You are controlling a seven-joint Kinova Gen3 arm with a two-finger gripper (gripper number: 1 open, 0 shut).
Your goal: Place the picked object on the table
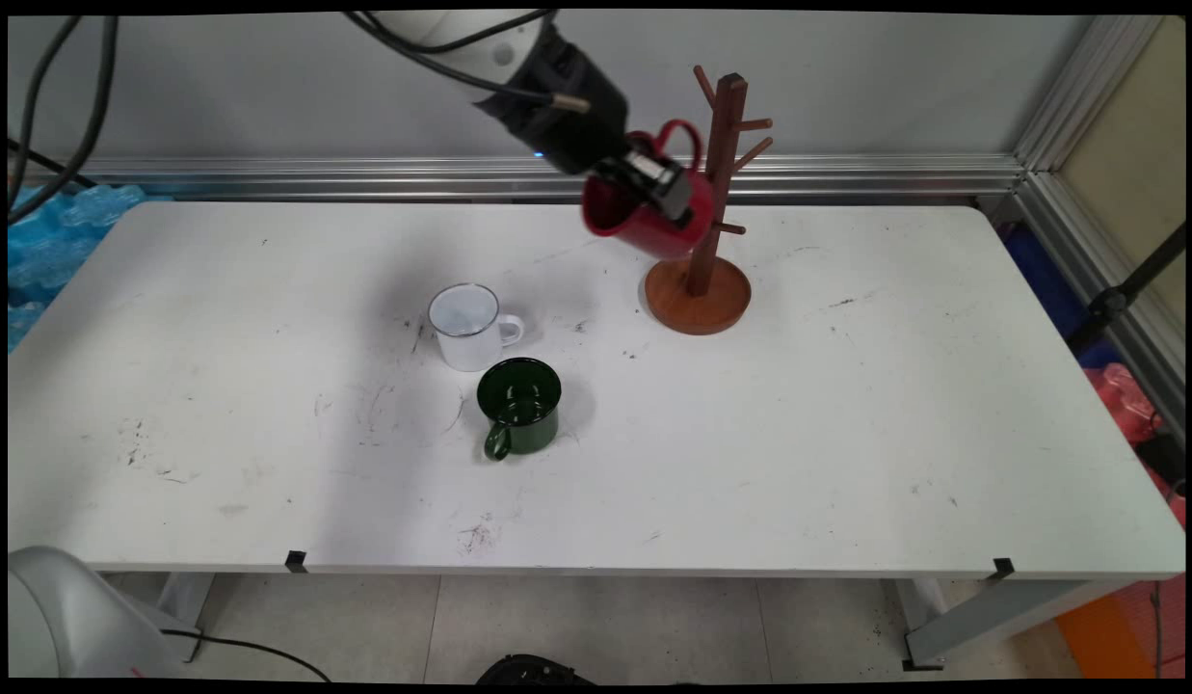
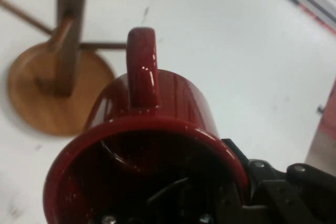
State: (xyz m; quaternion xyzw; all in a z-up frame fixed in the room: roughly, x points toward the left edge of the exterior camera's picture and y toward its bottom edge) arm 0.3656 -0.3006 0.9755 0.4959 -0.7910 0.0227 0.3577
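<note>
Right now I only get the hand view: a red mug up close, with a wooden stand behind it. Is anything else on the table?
Observer: Yes. A white mug and a dark green mug stand close together on the table, left of the wooden stand.
Operator: Is the red mug resting on the table?
Observer: No. The hand holds the red mug in the air, tilted, right beside the stand's post.
Operator: Do other mugs hang on the stand?
Observer: No; the pegs on its right side are bare.
</note>
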